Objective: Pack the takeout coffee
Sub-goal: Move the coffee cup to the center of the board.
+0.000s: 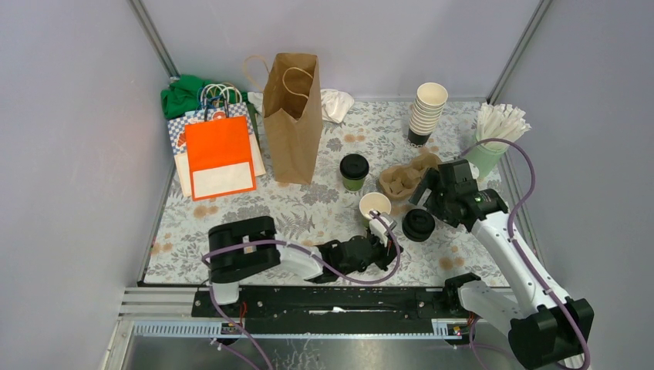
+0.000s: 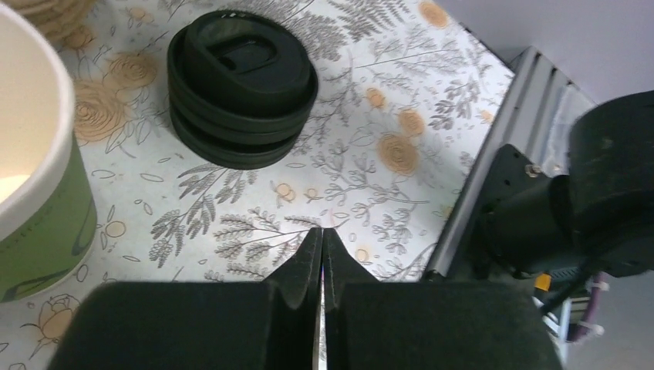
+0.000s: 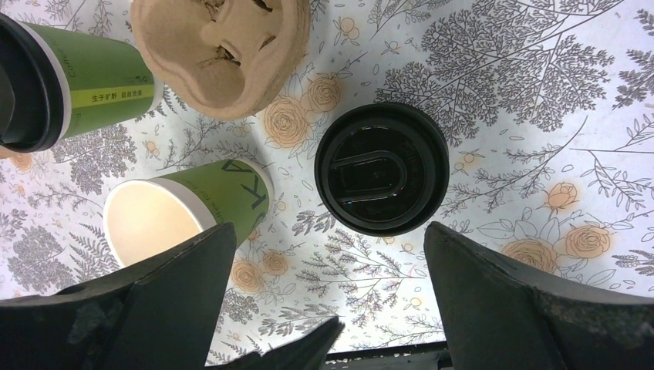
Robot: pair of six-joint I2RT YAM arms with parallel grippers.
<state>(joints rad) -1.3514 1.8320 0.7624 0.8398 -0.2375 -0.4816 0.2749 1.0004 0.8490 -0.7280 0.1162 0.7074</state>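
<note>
Left end effector (image 2: 321, 235): pinched closed, empty, just beside open green cup (image 2: 35, 193). Cup upright on desk (image 2: 385, 92), unlidded, near lid stack (image 3: 382, 168). Right end effector (image 3: 328, 231): wide, above the stack; best take the top lid only, kept level. Lidded cup (image 1: 354, 171) and carrier (image 1: 406, 179) beyond.

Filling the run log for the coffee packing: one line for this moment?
left jaws: shut, empty, beside open cup | right jaws: open, over lid stack | lidded cup: standing near paper bag
</note>
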